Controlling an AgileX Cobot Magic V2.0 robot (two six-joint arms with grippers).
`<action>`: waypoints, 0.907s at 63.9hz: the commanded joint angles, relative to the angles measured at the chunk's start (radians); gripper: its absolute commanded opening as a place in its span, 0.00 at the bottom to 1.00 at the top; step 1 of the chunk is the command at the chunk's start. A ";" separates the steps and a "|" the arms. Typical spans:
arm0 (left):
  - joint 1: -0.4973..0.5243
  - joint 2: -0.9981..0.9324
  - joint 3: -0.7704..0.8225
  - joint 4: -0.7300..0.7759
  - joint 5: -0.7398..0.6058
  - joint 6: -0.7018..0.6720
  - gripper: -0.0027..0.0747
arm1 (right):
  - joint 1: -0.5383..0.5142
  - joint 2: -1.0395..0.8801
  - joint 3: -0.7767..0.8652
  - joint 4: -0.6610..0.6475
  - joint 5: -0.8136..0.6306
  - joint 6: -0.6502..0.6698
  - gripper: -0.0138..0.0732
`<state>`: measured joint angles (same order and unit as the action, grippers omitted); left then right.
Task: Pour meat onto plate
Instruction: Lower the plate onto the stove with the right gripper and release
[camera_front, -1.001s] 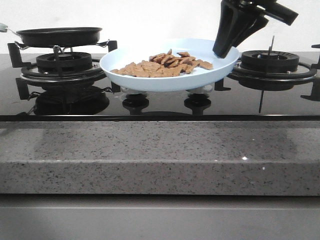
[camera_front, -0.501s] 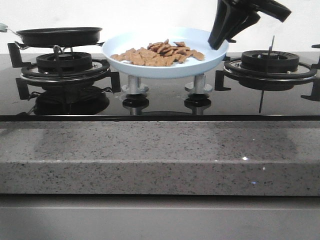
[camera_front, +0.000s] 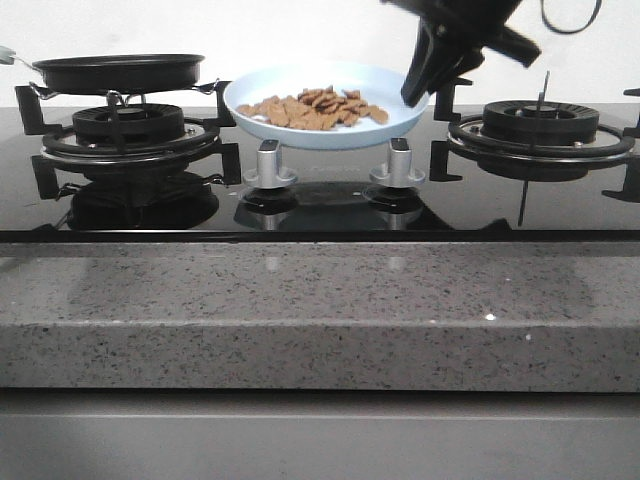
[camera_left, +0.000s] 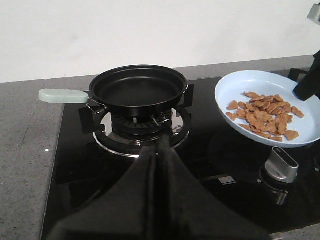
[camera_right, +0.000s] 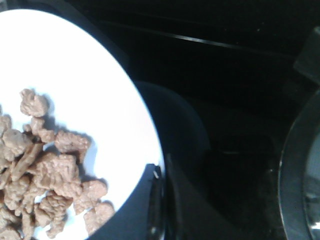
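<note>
The meat (camera_front: 312, 108), a loose heap of thin orange-brown strips, already lies on the pale-blue plate (camera_front: 290, 133), so the pouring itself looks done. The plate is clear of the black glass hob (camera_front: 320, 205), above the two silver control knobs (camera_front: 270, 165) and to the right of the black frying pan (camera_front: 118, 72), which sits empty on its burner (camera_front: 130, 125) with its pale green handle (camera_left: 62, 95) pointing away from the plate. The right gripper (camera_front: 418, 92) is clamped on the plate's rim at the side farthest from the pan; the right wrist view shows a dark finger (camera_right: 155, 200) lapping over the rim edge right beside the nearest strips. Pinching at the rim keeps the fingers off the food and lets the plate hang close to level, which is likely why the heap sits spread across the middle and not slid to one side. A one-sided hold like this could let the plate tip, so any next move calls for a slow, level carry or a gentle set-down. The left gripper (camera_left: 156, 150) hovers on the near side of the pan, its fingers pressed together and holding nothing, apparently parked out of the way.
</note>
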<state>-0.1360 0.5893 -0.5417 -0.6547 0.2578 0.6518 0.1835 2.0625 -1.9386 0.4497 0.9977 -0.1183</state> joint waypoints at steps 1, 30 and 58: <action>-0.010 -0.001 -0.029 -0.013 -0.068 -0.009 0.01 | -0.006 -0.047 -0.040 0.038 -0.029 0.003 0.09; -0.010 -0.001 -0.029 -0.013 -0.068 -0.009 0.01 | -0.007 -0.042 -0.042 -0.011 -0.018 0.003 0.38; -0.010 -0.001 -0.029 -0.013 -0.068 -0.009 0.01 | -0.013 -0.051 -0.142 -0.024 0.108 0.003 0.20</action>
<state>-0.1360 0.5893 -0.5417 -0.6547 0.2578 0.6518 0.1766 2.0836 -2.0243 0.4080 1.0828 -0.1145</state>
